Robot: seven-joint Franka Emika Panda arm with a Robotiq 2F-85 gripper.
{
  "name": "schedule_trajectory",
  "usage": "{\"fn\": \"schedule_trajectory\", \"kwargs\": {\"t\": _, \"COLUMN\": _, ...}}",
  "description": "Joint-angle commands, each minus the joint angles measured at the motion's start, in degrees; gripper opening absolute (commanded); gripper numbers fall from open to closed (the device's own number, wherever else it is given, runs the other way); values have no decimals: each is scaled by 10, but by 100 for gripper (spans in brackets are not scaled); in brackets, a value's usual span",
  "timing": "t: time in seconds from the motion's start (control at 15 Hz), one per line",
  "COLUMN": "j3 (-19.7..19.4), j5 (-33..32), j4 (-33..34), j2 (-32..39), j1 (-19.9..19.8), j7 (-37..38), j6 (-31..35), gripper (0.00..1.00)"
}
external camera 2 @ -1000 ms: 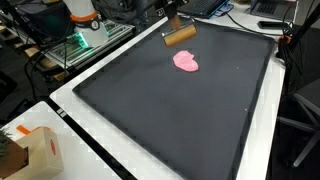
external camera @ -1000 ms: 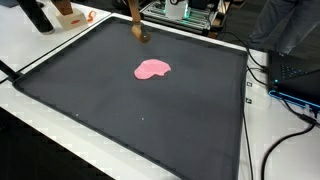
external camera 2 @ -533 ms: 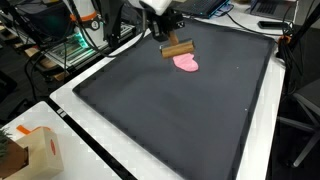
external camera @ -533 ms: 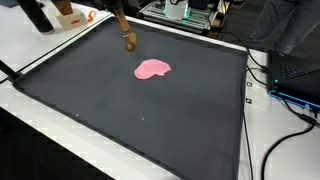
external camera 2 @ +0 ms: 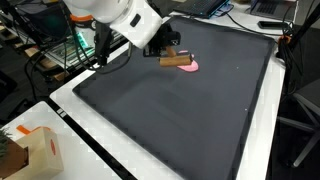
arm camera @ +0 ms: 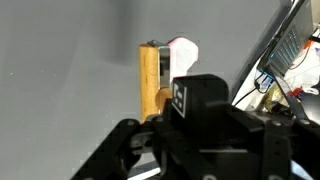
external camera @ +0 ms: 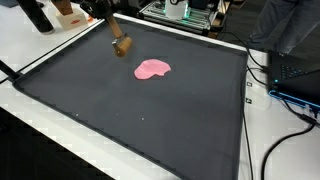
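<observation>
Grasp looks done: gripper fingers pinch the brown wooden rolling pin, held low over the black mat just beside the flat pink patch, not yet set down.

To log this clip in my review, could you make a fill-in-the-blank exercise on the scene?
The end effector grips a rolling pin made of ____.
The flat blob on the black mat is coloured ____.
The mat lies on a ____ table.
Missing words: wood; pink; white.
</observation>
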Motion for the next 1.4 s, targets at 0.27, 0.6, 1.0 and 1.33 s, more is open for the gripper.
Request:
{"fn": "schedule_trajectory", "kwargs": {"t": 0.27, "j3": 3, "j5": 21, "j4": 23, "j2": 34, "j1": -20, "j7": 33, "j6": -23, "gripper": 25}}
{"fn": "schedule_trajectory", "kwargs": {"t": 0.6, "j3": 4, "j5": 25, "j4": 26, "j2": 46, "j1": -25, "j7": 43, "j6": -28, "gripper": 25}}
{"fn": "schedule_trajectory", "kwargs": {"t": 1.0, "j3": 5, "j5": 28, "j4": 31, "j2": 51, "j1": -27, "j7": 51, "j6": -33, "gripper": 25}}
{"fn": "schedule_trajectory", "kwargs": {"t": 1.33, "j3": 8, "j5": 21, "j4": 34, "j2": 45, "j1": -23, "j7": 46, "j6": -26, "gripper": 25}}
